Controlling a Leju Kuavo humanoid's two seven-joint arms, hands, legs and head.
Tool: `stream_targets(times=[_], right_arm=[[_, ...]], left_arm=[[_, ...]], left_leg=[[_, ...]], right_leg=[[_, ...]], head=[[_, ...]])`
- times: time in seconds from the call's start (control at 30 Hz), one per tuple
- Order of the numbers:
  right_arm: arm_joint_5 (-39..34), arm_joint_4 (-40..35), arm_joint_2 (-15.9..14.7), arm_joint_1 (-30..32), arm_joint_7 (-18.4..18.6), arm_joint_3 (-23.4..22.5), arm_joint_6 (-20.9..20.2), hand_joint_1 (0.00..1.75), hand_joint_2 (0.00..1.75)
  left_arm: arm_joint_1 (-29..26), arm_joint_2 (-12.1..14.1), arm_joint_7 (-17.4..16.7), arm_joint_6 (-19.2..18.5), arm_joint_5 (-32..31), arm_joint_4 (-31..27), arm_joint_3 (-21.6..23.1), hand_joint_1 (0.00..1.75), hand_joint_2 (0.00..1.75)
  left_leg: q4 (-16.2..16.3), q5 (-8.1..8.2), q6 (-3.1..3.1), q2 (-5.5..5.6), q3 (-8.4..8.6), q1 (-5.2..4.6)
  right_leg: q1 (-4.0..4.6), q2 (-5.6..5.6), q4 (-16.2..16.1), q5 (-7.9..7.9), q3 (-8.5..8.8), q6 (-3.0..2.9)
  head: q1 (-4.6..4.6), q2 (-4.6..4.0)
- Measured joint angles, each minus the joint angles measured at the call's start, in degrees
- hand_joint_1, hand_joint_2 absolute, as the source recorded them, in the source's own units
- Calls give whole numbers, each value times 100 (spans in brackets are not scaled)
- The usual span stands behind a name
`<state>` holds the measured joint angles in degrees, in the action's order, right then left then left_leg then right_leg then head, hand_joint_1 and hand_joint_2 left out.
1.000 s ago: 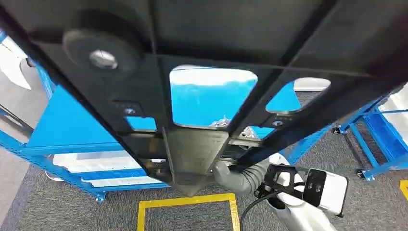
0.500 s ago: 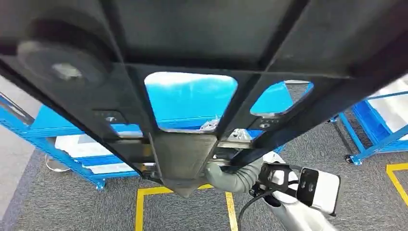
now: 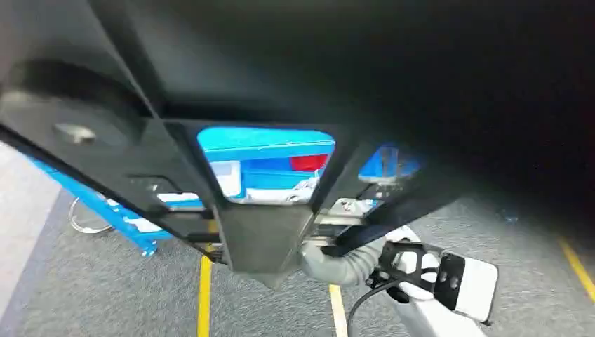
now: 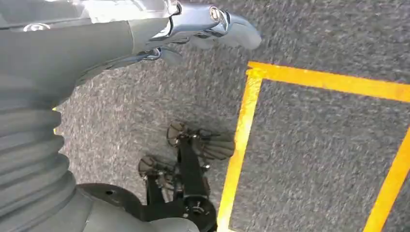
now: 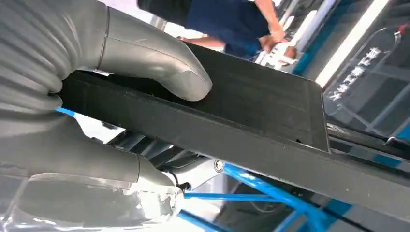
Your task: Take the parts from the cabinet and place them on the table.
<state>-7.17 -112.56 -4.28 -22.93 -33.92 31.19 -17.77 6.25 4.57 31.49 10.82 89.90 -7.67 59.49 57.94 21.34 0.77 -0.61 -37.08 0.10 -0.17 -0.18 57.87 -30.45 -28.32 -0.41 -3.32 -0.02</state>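
The black part [image 3: 266, 232] was held aloft near the head camera, above grey carpet [image 3: 105, 295]. The right hand [image 5: 96, 111] gripped its edge, thumb over, fingers beneath. The left hand [image 4: 145, 29] hung empty, its fingers' spread indeterminate.

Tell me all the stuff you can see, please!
Black part: one, black with cut-out windows, held up close in front of the head camera.
Rack: one, blue frame, standing behind the part.
Red patch: one, red, seen through a window of the part; too blurred to name.
Floor lines: yellow, on grey carpet.
Person: one, dark blue top, beyond the part in the right wrist view.
Right hand: grey, grips the part's edge.
Left hand: silver and grey, above the floor; its fingers lie unclear.
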Motion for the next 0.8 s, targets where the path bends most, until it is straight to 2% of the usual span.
stream_targets(times=[0.03,0.07,0.1,0.17,0.2,0.23,0.27,0.3,0.37,0.4,0.43,0.47,0.53,0.57,0.6,0.63,0.7,0.73,0.77,0.8], right_arm=[[13,0,0,4,-7,-15,-20,175,175],[17,0,11,4,-9,-24,-33,175,175],[26,0,33,3,-13,-28,-48,175,175],[35,0,59,14,-17,-35,-79,175,175],[37,0,59,23,-17,-37,-79,175,175],[39,0,59,37,-17,-37,-79,175,175],[42,0,61,52,-17,-37,-81,175,175],[42,0,61,59,-17,-37,-81,175,175],[46,-13,77,58,-11,-39,-87,175,175],[50,-22,90,58,-2,-41,-94,175,175],[52,-24,92,55,4,-44,-94,175,175],[66,-24,92,56,19,-46,-96,175,175],[74,-26,92,56,28,-52,-118,175,175],[74,-26,90,56,35,-61,-125,175,175],[74,-28,90,51,44,-72,-129,175,175],[72,-28,90,42,46,-79,-129,175,175],[72,-24,90,61,55,-92,-131,175,175],[72,-24,89,64,59,-96,-133,175,175],[66,-24,89,64,79,-103,-133,175,175],[50,-24,87,60,101,-107,-131,175,175]], left_arm=[[-11,2,-15,4,7,0,0,0,175],[-13,2,-43,9,9,0,-4,0,175],[-22,2,-72,11,7,0,-11,0,175],[-25,4,-102,17,9,0,-24,0,175],[-25,4,-107,22,11,0,-31,0,175],[-29,4,-114,24,11,0,-35,0,175],[-33,4,-124,22,11,0,-48,0,175],[-36,4,-131,22,11,0,-61,0,175],[-33,7,-131,22,11,0,-83,0,175],[-24,9,-133,22,11,0,-94,0,175],[-26,11,-135,22,11,0,-103,0,175],[-33,11,-149,22,9,0,-118,0,175],[-36,11,-186,24,11,0,-144,0,175],[-33,11,-201,24,11,0,-162,0,175],[-26,7,-221,24,11,0,-171,0,175],[-25,4,-229,24,11,0,-177,0,175],[-31,4,-240,24,9,0,-192,0,175],[-35,4,-264,24,9,0,-206,0,175],[-37,4,-301,24,9,0,-216,0,175],[-38,4,-315,24,7,0,-219,0,175]], left_leg=[[-29,-49,40,2,-4,3],[-2,-16,70,10,-41,16],[140,203,95,16,-105,23],[972,823,160,16,-387,47],[1456,1030,184,16,-541,50],[1766,1100,196,16,-614,55],[1780,1049,202,16,-557,62],[1514,890,201,16,-334,68],[380,492,163,17,394,71],[-87,558,115,32,653,63],[-91,504,79,38,666,18],[-97,489,45,38,637,11],[-111,488,-7,37,601,6],[-213,429,-80,33,626,78],[-238,394,-117,17,619,67],[-238,377,-146,14,596,65],[-228,362,-167,13,553,48],[-210,357,-169,13,531,40],[-190,357,-168,13,514,37],[-169,358,-167,16,506,35]], right_leg=[[-4,-2,-23,52,-23,-53],[-48,-17,-58,134,-45,-101],[-48,-19,-59,179,-96,-134],[-44,-21,-58,261,-195,-162],[-40,-21,-52,297,-243,-161],[-39,-20,-49,325,-282,-154],[-39,-19,-48,352,-310,-144],[-40,-19,-46,371,-330,-131],[-41,-17,-37,392,-342,-106],[-32,-19,-37,403,-359,-84],[-20,-18,-41,431,-369,-40],[-24,-18,-46,447,-368,-15],[-25,-17,-69,486,-390,48],[-3,-17,-57,459,-404,91],[-10,-3,95,316,-469,104],[-16,4,444,91,-630,107],[-22,5,1403,-338,-1065,132],[-22,5,1775,-435,-1238,140],[-22,5,1828,-368,-1265,140],[-22,5,1620,-200,-1159,134]], head=[[-6,0],[7,0],[-37,0],[-101,-2],[-103,-2],[-111,0],[-113,0],[-109,0],[-107,0],[-124,0],[-118,-2],[-83,0],[-94,0],[-59,0],[-35,0],[-26,-4],[-6,0],[-6,0],[-6,0],[-2,0]])
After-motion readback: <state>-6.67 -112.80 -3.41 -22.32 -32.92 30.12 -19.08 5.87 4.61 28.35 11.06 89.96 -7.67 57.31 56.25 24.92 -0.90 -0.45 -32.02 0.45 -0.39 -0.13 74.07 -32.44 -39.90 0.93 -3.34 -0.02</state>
